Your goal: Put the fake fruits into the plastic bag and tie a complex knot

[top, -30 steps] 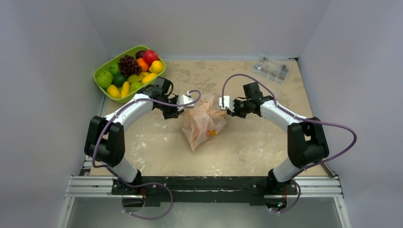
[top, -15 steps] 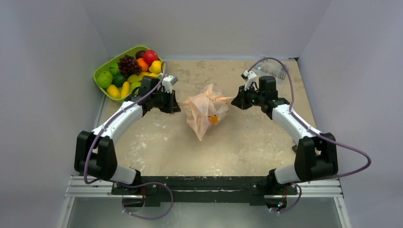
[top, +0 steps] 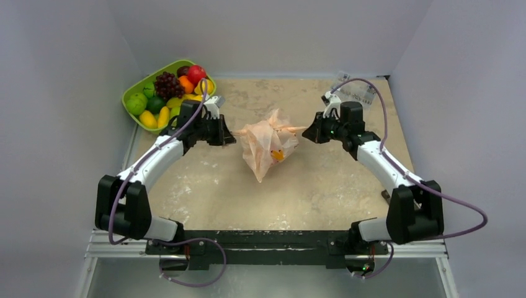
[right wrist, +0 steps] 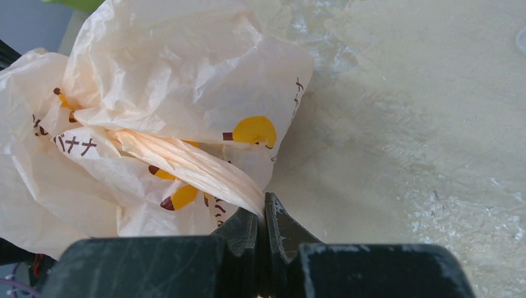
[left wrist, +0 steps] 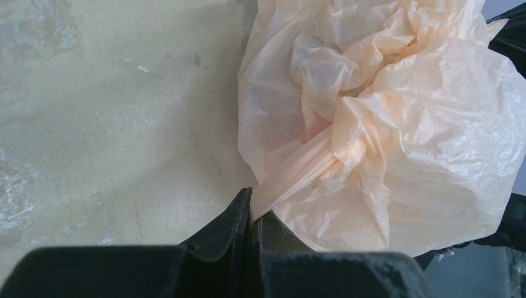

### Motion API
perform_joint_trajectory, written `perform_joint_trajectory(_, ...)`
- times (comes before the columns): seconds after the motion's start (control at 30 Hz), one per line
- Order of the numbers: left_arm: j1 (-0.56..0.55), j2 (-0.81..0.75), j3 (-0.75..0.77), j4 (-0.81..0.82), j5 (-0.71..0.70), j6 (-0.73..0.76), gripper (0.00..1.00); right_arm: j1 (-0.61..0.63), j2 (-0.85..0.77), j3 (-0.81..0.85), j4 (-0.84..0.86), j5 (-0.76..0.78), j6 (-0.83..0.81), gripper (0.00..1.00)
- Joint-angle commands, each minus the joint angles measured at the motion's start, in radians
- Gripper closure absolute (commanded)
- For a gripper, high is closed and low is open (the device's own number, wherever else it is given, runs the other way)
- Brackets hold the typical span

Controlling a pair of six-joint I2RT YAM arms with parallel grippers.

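Handles (left wrist: 298,166) of thin crinkly peach-orange plastic bag (top: 268,146), mid-tabletop (top: 335,192), pinched tight in left gripper (left wrist: 250,217) and right gripper (right wrist: 263,217); film likely light, soft, slippery, so hold bunched strips.

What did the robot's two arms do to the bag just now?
The left gripper and right gripper shut on the plastic bag's strap handles and pulled apart, left one leftward, right one rightward, stretching the handles sideways. The bag slid slightly toward the far wall. The fake fruits in the green tray stayed put.
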Motion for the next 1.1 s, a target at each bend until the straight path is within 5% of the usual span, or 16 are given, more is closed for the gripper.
perform_joint_trajectory(0.0,0.133,0.053,-0.046,-0.052,-0.139,0.064,1.0,-0.07,0.095,0.004,-0.008,0.201,-0.057,1.0)
perform_joint_trajectory(0.07,0.102,0.0,-0.007,-0.076,-0.144,0.283,1.0,-0.06,0.049,0.114,-0.108,0.152,-0.061,1.0)
perform_joint_trajectory(0.17,0.097,-0.041,-0.031,-0.041,-0.207,0.392,1.0,-0.036,0.018,0.063,-0.009,0.214,-0.107,1.0)
perform_joint_trajectory(0.27,0.15,0.048,0.014,-0.115,-0.147,0.408,1.0,-0.1,0.095,0.046,-0.046,0.18,-0.213,1.0)
perform_joint_trajectory(0.47,-0.102,0.032,0.039,-0.046,-0.054,0.402,1.0,0.076,0.106,0.073,0.051,0.11,-0.121,1.0)
perform_joint_trajectory(0.53,-0.09,0.039,0.056,-0.061,-0.052,0.4,1.0,0.082,0.117,0.09,0.041,0.089,-0.121,1.0)
perform_joint_trajectory(0.7,0.175,0.001,0.017,-0.106,-0.037,0.447,1.0,-0.098,0.077,0.085,-0.073,0.081,-0.288,1.0)
perform_joint_trajectory(0.8,0.144,-0.034,0.005,-0.065,-0.006,0.456,1.0,-0.087,0.06,0.063,-0.04,0.071,-0.287,1.0)
perform_joint_trajectory(0.93,-0.042,-0.004,0.049,-0.044,0.007,0.398,1.0,0.06,0.09,0.096,0.011,0.08,-0.179,1.0)
perform_joint_trajectory(1.07,0.048,-0.018,0.037,-0.078,0.005,0.431,1.0,-0.018,0.073,0.099,-0.038,0.076,-0.257,1.0)
